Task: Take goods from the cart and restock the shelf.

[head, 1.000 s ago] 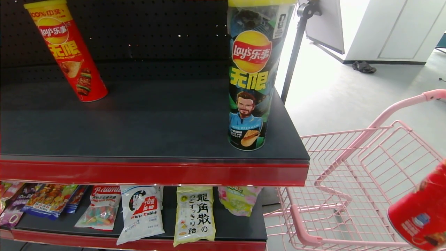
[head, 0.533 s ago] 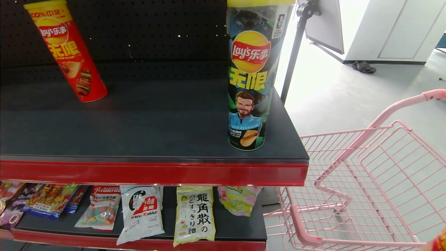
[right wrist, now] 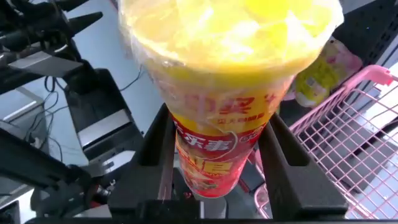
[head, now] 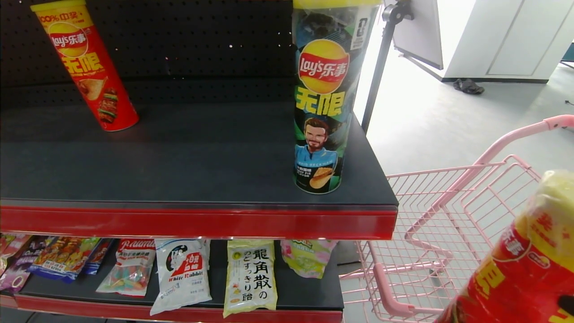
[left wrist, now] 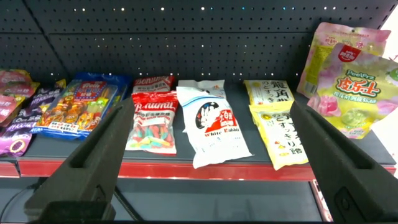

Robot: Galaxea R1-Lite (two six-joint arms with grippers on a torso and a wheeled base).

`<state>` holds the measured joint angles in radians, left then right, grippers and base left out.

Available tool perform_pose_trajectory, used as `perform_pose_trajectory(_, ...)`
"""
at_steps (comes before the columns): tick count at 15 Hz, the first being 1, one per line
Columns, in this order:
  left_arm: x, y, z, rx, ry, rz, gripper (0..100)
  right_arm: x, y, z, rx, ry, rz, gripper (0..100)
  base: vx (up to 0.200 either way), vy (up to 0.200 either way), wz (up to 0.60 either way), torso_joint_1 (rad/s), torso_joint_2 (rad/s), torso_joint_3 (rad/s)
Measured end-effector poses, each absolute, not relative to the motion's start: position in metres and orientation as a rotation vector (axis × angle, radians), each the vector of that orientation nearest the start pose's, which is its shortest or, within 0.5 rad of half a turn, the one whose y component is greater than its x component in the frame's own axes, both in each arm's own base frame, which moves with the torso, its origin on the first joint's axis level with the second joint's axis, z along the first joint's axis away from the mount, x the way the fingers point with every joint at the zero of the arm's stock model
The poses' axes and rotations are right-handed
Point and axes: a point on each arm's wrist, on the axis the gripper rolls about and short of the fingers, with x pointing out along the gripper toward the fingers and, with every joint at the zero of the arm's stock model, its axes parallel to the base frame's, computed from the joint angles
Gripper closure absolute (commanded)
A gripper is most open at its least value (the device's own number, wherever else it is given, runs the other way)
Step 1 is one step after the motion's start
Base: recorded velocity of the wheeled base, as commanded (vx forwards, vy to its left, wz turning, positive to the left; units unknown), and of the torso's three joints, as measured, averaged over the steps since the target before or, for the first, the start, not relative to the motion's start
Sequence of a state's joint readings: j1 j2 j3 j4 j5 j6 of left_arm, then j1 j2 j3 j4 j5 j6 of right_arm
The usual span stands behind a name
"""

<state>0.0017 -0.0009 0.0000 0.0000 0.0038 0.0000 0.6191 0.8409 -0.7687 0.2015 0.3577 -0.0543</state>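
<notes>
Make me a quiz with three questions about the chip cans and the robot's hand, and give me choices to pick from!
1. Where does the dark can stand?
A. In the pink cart.
B. On the upper shelf, near its right front corner.
C. On the lower shelf among the bags.

2. How many chip cans stand on the upper shelf?
A. One.
B. Two.
C. Four.

3. What is the right gripper doing?
A. It is open and empty.
B. It is shut on a candy bag.
C. It is shut on a red can with a yellow lid.

Answers:
1 B: its base sits on the upper shelf by the right front corner.
2 B: the back left red can and the dark can are the two there.
3 C: a finger presses on each side of that can in the right wrist view.
</notes>
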Motion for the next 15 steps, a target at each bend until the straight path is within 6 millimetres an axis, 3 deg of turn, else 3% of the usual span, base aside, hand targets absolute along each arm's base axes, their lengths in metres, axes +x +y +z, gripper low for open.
perform_pose_trajectory(9,-0.023,0.000,0.075,0.000,-0.001,0.006,0,0.069,0.059,0.256,-0.087,0.240,0.957,100,0.000,0.000,0.00,0.000,0.00,0.000)
perform_pose_trajectory(15,-0.023,0.000,0.075,0.000,-0.001,0.006,0,0.065,0.055,0.247,-0.087,0.240,0.924,100,0.000,0.000,0.00,0.000,0.00,0.000)
